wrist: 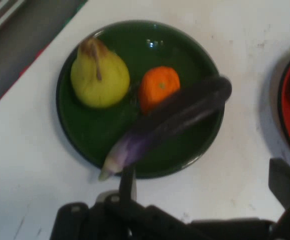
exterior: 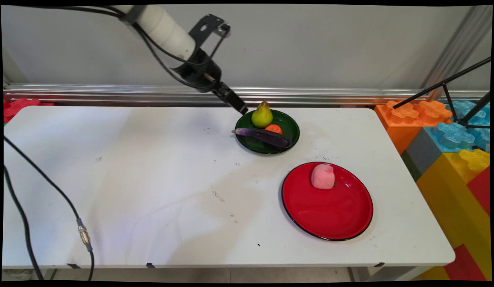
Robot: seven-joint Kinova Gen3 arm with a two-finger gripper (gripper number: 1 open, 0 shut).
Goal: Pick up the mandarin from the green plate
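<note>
A: State table (exterior: 151, 179) contents.
B: Red plate (exterior: 330, 215) with a pink fruit (exterior: 323, 176); green plate (exterior: 288, 133) with eggplant (wrist: 170, 125), pear (wrist: 99, 74), orange piece (wrist: 158, 87).
A: Gripper (wrist: 205, 185)?
B: Spread wide, empty, above the plate's edge. The eggplant's pale end points toward it, long axis diagonal across the plate.

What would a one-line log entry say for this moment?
gripper: open, above green plate edge | plate: pear, orange, eggplant | red plate: pink fruit
</note>
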